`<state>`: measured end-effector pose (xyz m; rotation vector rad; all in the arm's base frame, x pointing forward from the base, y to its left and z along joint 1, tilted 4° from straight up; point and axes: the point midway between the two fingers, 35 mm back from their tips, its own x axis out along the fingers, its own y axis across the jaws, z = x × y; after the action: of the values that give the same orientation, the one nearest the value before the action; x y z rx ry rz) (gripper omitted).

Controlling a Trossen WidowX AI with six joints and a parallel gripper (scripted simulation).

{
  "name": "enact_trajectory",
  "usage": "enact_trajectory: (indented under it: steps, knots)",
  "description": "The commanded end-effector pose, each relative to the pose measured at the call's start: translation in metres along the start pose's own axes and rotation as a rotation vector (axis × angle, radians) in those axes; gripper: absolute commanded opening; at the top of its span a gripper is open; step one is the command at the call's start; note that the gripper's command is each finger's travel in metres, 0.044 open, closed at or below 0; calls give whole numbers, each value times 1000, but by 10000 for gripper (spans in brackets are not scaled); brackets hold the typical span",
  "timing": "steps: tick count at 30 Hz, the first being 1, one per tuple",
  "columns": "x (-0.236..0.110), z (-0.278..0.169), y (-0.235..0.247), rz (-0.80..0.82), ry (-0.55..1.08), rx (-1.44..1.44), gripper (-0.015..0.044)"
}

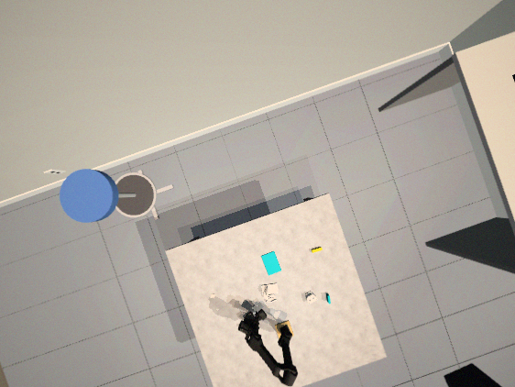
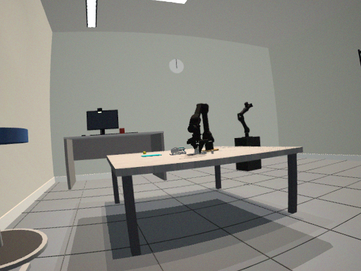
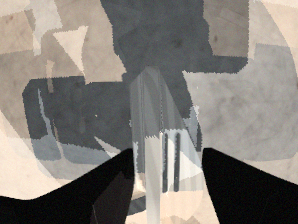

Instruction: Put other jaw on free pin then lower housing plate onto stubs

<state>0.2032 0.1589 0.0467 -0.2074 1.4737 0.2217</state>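
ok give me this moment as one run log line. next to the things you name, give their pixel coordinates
gripper [image 1: 255, 315] [image 2: 200, 151] [image 3: 169, 156]: shut on pale slotted part [image 3: 171, 162] | part low over table [image 1: 339, 330] [image 2: 205, 158] | which part: unclear | housing: not visibly closed

pale gray-green walls meet a gray tiled floor along a light baseboard. a round white clock hangs high on one wall, under a bright ceiling light. beyond the table's far edge stands a gray desk with a dark monitor. a blue-topped stool stands off one corner.
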Motion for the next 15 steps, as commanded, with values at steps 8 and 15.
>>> enact_trajectory:
  steps: [8, 15]
  knots:
    - [-20, 3, 1, -3, -2, -1, 134]
    - [-42, 3, 1, -4, -3, -2, 134]
